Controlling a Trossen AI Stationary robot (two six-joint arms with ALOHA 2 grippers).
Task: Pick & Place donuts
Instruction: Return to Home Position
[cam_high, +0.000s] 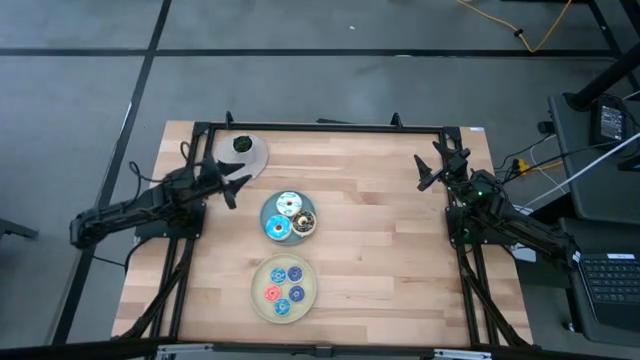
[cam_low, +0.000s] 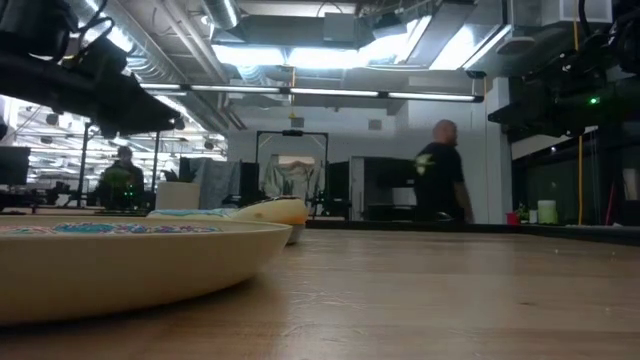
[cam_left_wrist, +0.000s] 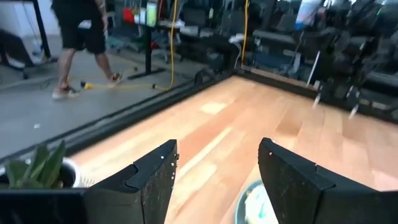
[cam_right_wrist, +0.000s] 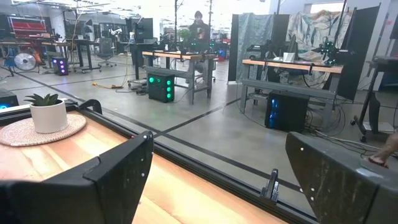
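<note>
Nearest the low camera is the rim of the beige plate (cam_low: 130, 262), so close that you get the small donuts on it only as a thin band of colour; from above, the small donuts (cam_high: 296, 293) sit inside that plate, seemingly four blue and one red, though they are too tiny for a sure count; the three big donuts (cam_high: 277, 229) lie together on the blue plate (cam_high: 265, 208), just beyond the beige one on the tabletop (cam_high: 380, 260); no donut shows loose on the wood, so I judge the placing done and both arms already at rest.

Your left hand (cam_high: 234, 181) hangs just beside the blue plate, fingers apart with nothing between them; your right hand (cam_high: 432, 166) waits well apart near the right edge, likewise spread and empty.

What comes next calls for no grasp; keep the left arm where it is.

Your left wrist view cuts the blue plate to a sliver; the low view shows neither hand's fingers.
</note>
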